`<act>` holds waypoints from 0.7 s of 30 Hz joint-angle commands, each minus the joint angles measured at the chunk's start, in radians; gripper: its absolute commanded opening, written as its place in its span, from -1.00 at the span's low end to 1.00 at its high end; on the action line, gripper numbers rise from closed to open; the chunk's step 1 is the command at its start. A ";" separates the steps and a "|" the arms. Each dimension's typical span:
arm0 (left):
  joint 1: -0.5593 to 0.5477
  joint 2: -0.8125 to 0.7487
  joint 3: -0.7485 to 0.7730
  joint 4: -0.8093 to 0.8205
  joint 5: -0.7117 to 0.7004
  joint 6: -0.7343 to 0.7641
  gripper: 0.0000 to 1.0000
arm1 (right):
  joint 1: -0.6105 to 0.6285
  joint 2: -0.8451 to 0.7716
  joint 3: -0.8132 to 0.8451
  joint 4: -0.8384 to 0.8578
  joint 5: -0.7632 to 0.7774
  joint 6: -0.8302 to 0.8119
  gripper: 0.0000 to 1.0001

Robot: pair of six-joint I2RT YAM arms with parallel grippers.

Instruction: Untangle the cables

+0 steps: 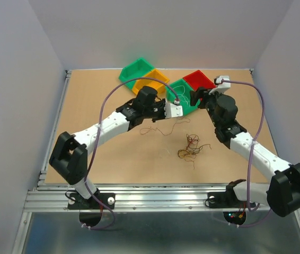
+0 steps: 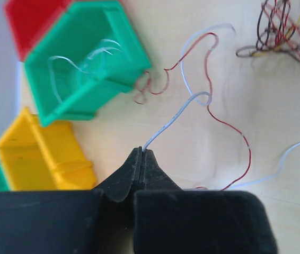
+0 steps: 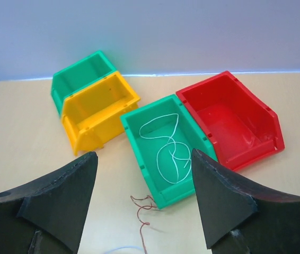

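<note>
A tangle of dark brown, red and yellow cables (image 1: 190, 145) lies mid-table and also shows in the left wrist view (image 2: 285, 32). My left gripper (image 2: 141, 152) is shut on the end of a thin white cable (image 2: 176, 114), which loops forward over the table. A loose red cable (image 2: 219, 119) curls beside it, reaching the corner of a green bin (image 2: 86, 63). That bin holds another white cable (image 3: 166, 151). In the top view the left gripper (image 1: 177, 112) is just in front of this bin. My right gripper (image 3: 144, 196) is open and empty, raised near the bins (image 1: 197, 98).
Four bins stand at the back: a green bin (image 1: 137, 69), a yellow bin (image 1: 150, 83), the green bin with the white cable (image 1: 184, 98) and an empty red bin (image 1: 199, 79). An aluminium rail (image 1: 155, 198) runs along the table's near edge.
</note>
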 commanded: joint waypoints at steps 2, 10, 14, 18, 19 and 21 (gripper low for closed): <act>-0.003 -0.109 0.016 -0.050 0.024 -0.088 -1.00 | 0.006 -0.100 -0.009 -0.063 -0.140 -0.071 0.53; -0.003 -0.106 0.021 -0.003 -0.086 -0.232 -1.00 | 0.006 -0.161 -0.022 -0.079 -0.497 -0.092 0.52; -0.001 -0.100 0.013 0.019 -0.122 -0.240 -1.00 | 0.008 -0.160 -0.003 -0.128 -0.663 -0.118 0.54; 0.001 -0.109 -0.001 0.051 -0.161 -0.269 -1.00 | 0.008 -0.119 0.044 -0.200 -0.770 -0.125 0.43; 0.001 -0.114 -0.001 0.065 -0.168 -0.277 -1.00 | 0.008 -0.118 0.052 -0.212 -0.767 -0.126 0.43; 0.002 -0.125 -0.012 0.080 -0.162 -0.285 -1.00 | 0.006 -0.089 0.060 -0.225 -0.763 -0.135 0.40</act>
